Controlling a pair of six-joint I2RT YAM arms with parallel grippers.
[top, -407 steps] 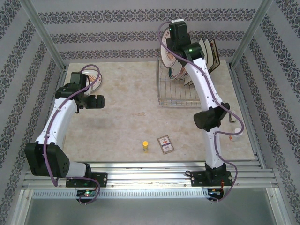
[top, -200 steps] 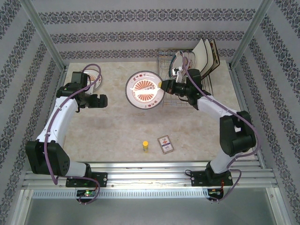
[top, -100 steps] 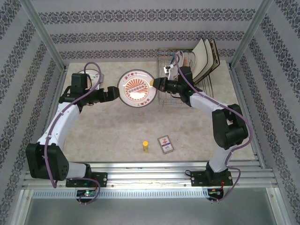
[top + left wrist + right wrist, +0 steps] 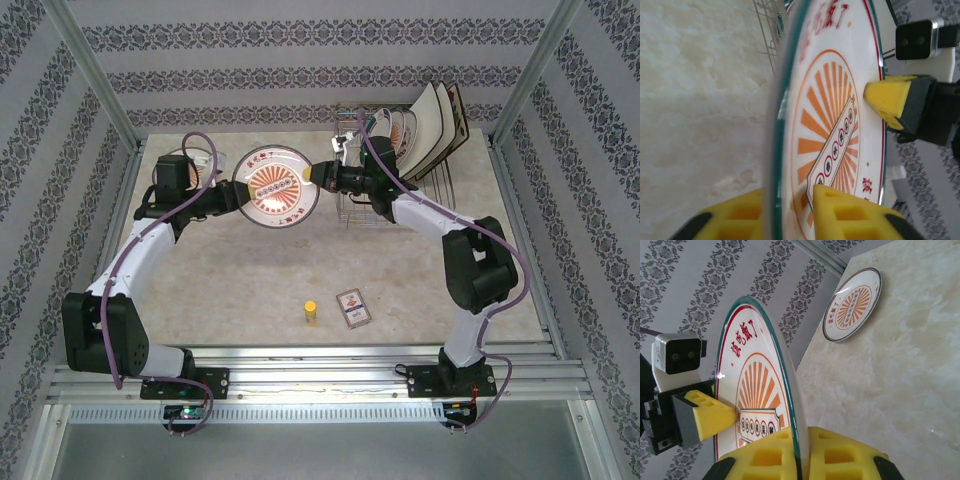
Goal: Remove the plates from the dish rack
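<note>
Presently my left gripper (image 4: 237,196) is closing on, and my right gripper (image 4: 322,176) clamps, opposite rims of one plate (image 4: 278,187) suspended between them, dish rack (image 4: 375,215) behind the right; if I release the right prematurely, a shallow left grip drops it.

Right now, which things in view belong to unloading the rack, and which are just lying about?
Belong to the job:
- held plate, gripped by right gripper, with left gripper closing on the opposite rim
- dish rack
- racked plates
- second round plate, lying flat at far left

Just lying about:
- small yellow cylinder
- picture card
</note>
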